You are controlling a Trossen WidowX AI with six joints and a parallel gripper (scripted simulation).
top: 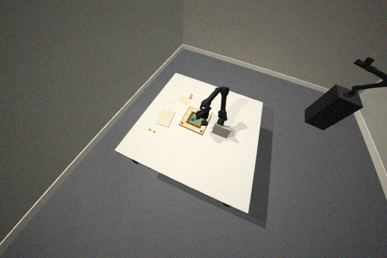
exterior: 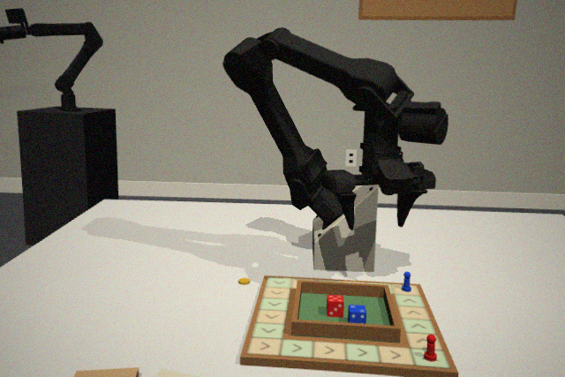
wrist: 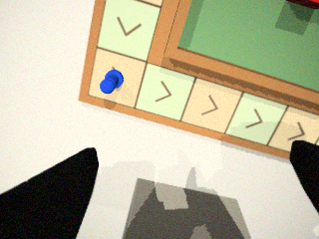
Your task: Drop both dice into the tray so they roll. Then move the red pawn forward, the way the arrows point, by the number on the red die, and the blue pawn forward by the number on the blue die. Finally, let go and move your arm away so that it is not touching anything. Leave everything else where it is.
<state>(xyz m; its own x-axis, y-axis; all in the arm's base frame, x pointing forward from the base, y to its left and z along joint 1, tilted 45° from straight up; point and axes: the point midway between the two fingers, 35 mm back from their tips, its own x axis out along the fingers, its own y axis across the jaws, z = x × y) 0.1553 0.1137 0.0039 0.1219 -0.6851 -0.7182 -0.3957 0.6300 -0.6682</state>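
Note:
My gripper [exterior: 376, 225] [wrist: 192, 152] is open and empty, raised above the table behind the board [exterior: 346, 366]. The blue pawn [exterior: 406, 282] [wrist: 112, 81] [top: 201, 130] stands upright on the board's far right corner square in the exterior view, clear of the fingers. The red pawn [exterior: 431, 348] [top: 182, 122] stands upright on the near right corner square. The red die [exterior: 335, 305] and the blue die [exterior: 357, 313] [top: 192, 119] rest inside the tray [exterior: 346, 330], close together. Their top faces are too small to read surely; the red front shows three pips, the blue front two.
A yellow disc [exterior: 244, 281] [top: 211, 113] lies beside the board. A large pale sheet [top: 165, 118], a smaller sheet [top: 184, 99], an orange block [top: 190, 95] and small orange and yellow pieces lie farther off. My arm's grey mount [exterior: 346, 252] stands behind the board.

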